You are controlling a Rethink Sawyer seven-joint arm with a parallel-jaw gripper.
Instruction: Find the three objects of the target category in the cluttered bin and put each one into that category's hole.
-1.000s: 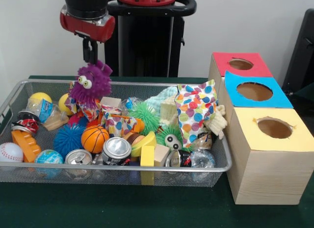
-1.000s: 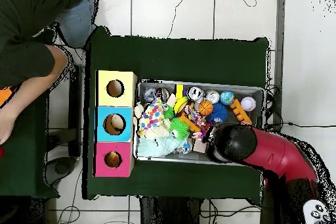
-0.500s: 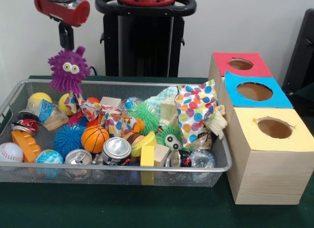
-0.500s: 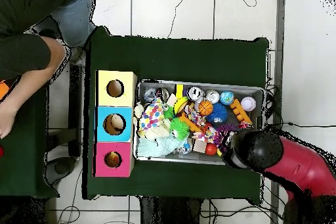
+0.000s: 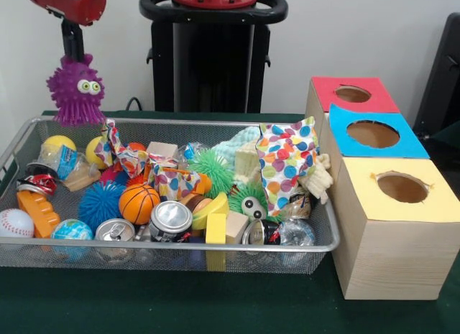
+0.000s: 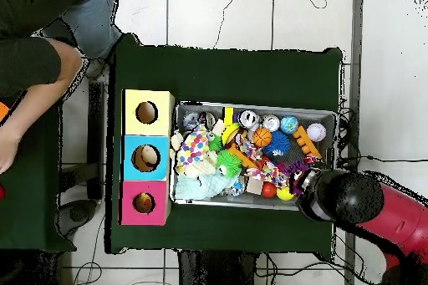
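Pictured: a fuzzy purple spiky monster toy with googly eyes (image 5: 75,90), hanging clear of the silver wire-mesh bin (image 5: 302,258) from the black pincer (image 5: 71,52) of the red-and-black arm, jaws clamped on the toy's top tuft. Suspended above the bin's far corner, at the end farthest from the three wooden sorting boxes on the green-covered bench (image 5: 180,305): the red-topped box (image 5: 325,85), the blue-topped box (image 5: 343,138) and the yellow-topped box (image 5: 384,237), each with a round hole in its lid. In the overhead view, toy partly hidden beneath the arm's bulk at the bin's corner.

One object lifted, none yet delivered, so far as can be judged; something pale lying in the blue-topped box's hole from above, its nature unclear. Still ahead, by the look of things: a carry the full length of the bin to whichever hole suits the toy, then more picks. Possible kin left in the clutter: a green spiky ball (image 5: 213,169), a blue spiky ball (image 5: 100,204) and a green googly-eyed fuzzy toy (image 5: 250,202), among cans, balls and blocks.
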